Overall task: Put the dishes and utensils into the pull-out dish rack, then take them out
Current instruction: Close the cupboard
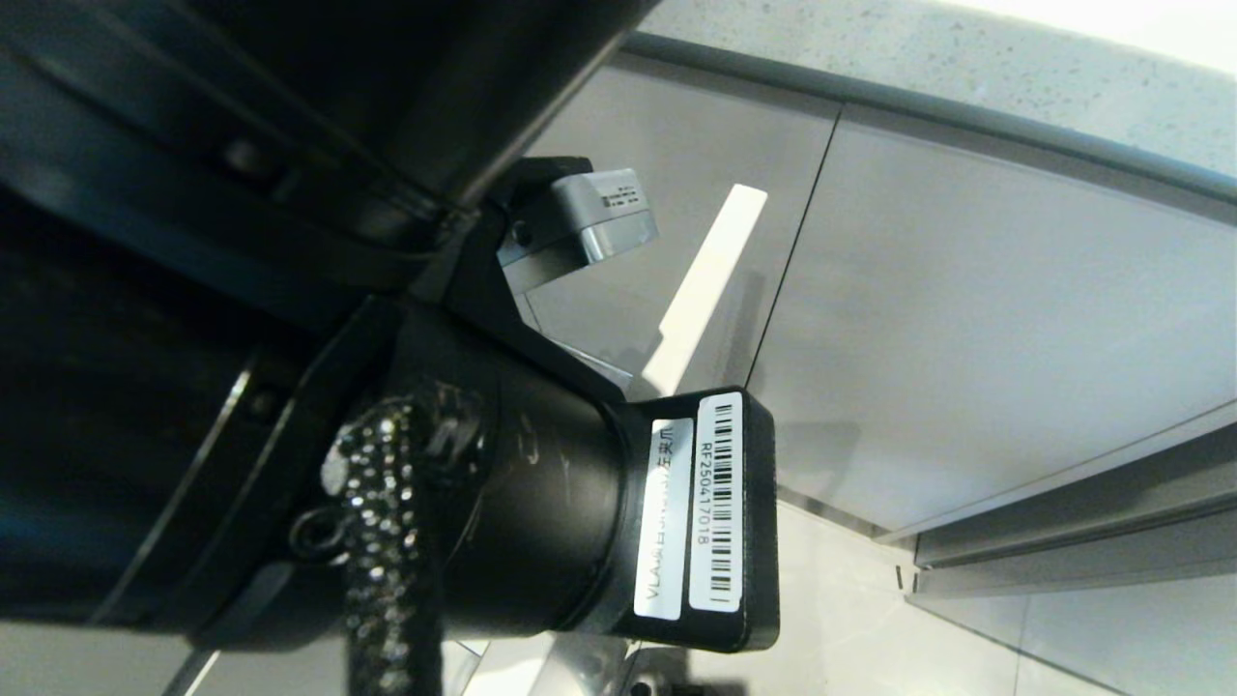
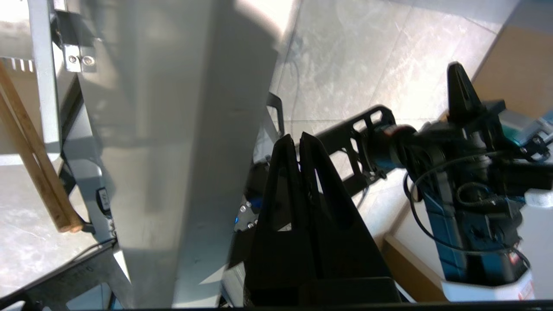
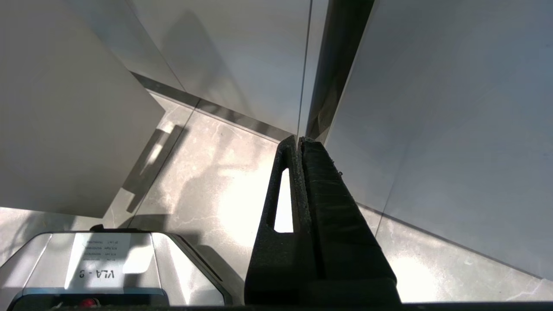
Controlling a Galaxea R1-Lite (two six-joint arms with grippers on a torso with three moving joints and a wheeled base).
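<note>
Two claws are mine to report, and both are clenched on nothing. My left claw (image 2: 298,140) shows in its wrist view with its two black fingers pressed flat together, tips just beside the edge of a tall pale front panel (image 2: 173,151), which I take to belong to the pull-out dish rack; I cannot tell whether the tips touch it. My right claw (image 3: 298,142) hangs parked low over the pale tiled floor (image 3: 207,190), fingers likewise pressed together, pointing toward the seam between two grey cabinet doors (image 3: 453,108).

One pair of light-brown wooden chopsticks (image 2: 32,164) is the only tableware I can make out. They run slantwise on the far side of that panel from my left claw, beside a grey metal rail (image 2: 43,77) with a small screwed bracket. I can see neither plate, bowl nor spoon in any view, and the wire basket itself is hidden behind the panel.

Most of my head view is blocked by my own left arm (image 1: 541,483), a black cylinder with two white labels at its end. Past it I see grey cabinet fronts (image 1: 966,319), one white strip of sunlit panel edge, and a speckled worktop (image 1: 918,68) running along above them.
</note>
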